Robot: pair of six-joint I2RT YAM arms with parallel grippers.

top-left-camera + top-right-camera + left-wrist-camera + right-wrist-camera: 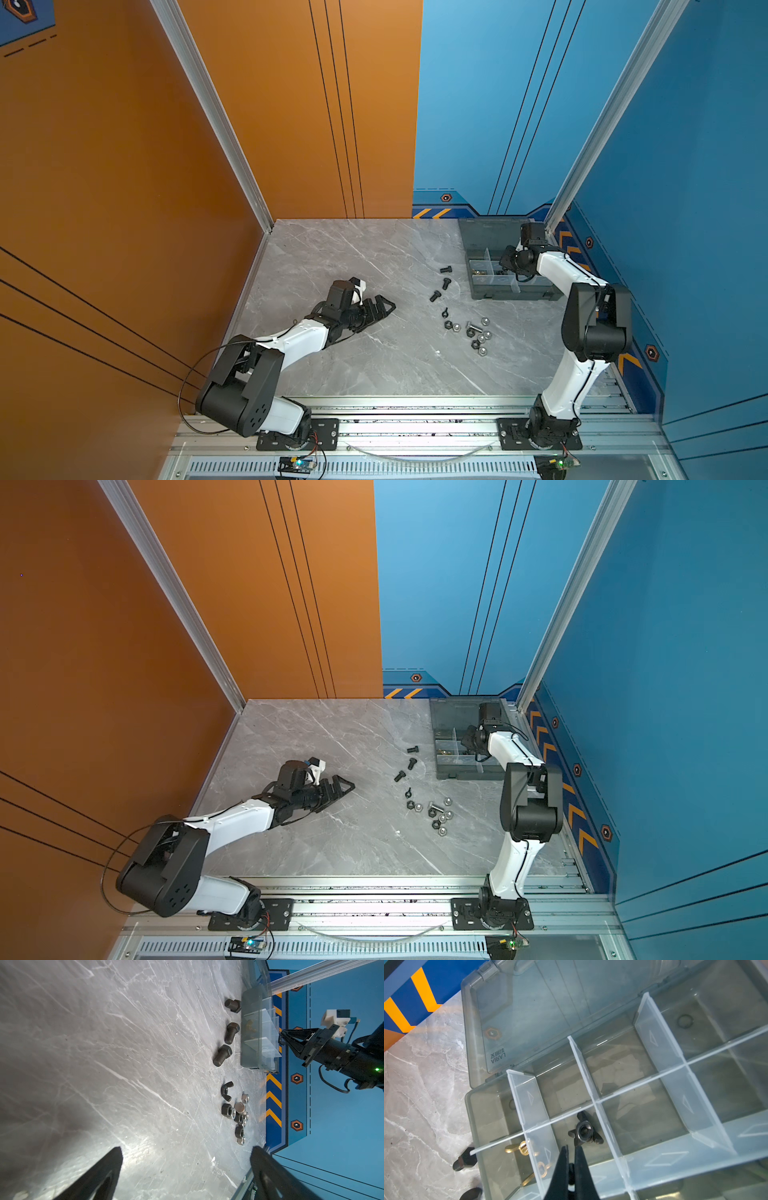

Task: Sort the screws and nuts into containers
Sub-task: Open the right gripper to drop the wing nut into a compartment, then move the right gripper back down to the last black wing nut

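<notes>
The smoky, translucent plastic box [515, 293] is set with its flat lid [529, 1012] laid open behind it. It is split by clear dividers [660, 1047] into rectangular compartments. A black wing nut [584, 1131] is seen lying in one compartment, and two brass wing nuts [517, 1148] are seen in the end compartment next to it.

The right gripper [571, 1147] is held over the box, just short of the black wing nut. Its thin black fingers are closed, with a small dark thing seen between them.

Just beside the box's end wall, three matte black hex-head screws [446, 283] with threaded shanks are strewn on the veined grey marble table [353, 353]. Near the box's front corner, a loose wing nut [227, 1091], a silver screw [473, 327] and shiny and black hex nuts [226, 1109] are clustered.

The left gripper [186, 1152] is held well apart from the box, fingers spread wide and empty.
</notes>
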